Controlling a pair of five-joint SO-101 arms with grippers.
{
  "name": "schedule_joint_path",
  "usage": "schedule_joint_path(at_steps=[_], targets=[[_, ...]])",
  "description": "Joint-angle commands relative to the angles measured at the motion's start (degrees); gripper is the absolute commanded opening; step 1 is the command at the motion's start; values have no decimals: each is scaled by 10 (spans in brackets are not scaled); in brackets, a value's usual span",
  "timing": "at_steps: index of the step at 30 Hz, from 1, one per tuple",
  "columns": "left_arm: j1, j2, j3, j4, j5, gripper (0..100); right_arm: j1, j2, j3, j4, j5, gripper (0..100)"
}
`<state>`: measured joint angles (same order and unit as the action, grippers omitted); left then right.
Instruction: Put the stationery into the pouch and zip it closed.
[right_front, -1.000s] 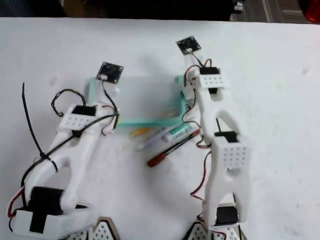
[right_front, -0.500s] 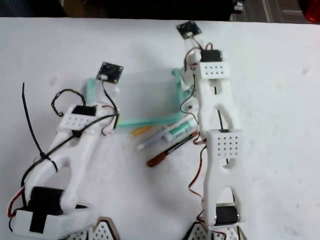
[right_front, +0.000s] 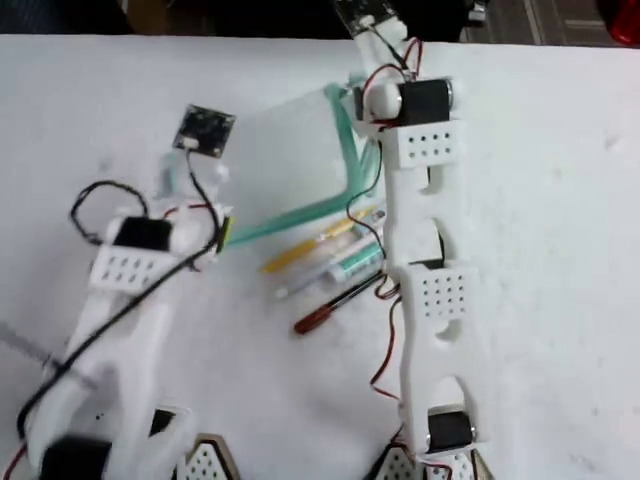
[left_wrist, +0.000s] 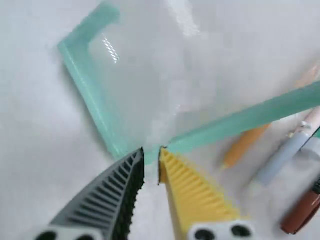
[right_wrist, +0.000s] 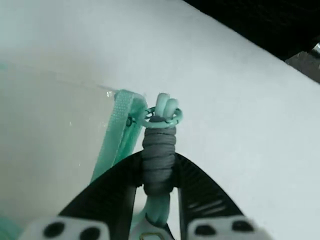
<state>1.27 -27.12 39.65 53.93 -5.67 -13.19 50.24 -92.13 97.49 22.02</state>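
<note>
Pinching pouch (left_wrist: 165, 70) corner, right pincer, seemingly closed

Right arm (right_front: 428, 210): has stretched farther across the tabletop (right_front: 560, 200), and its wrist is now near the far edge.
Pouch (right_front: 285, 150): dragged and turned. Its right end has swung toward the far edge, so it now lies slanted.
Left arm (right_front: 125, 265): has swung to the left, and its wrist sits farther left than before.
Yellow pen (right_front: 305, 250): more uncovered than a second ago.
</note>
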Motion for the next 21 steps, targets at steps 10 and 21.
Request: schedule_joint_path(at_steps=[10,21], targets=[[2,-350,-33,92,-85,225,-86,-260,56,16,-5,17],[3,-480,-29,162,-121,226,-202,-524,419,12,-5,17]])
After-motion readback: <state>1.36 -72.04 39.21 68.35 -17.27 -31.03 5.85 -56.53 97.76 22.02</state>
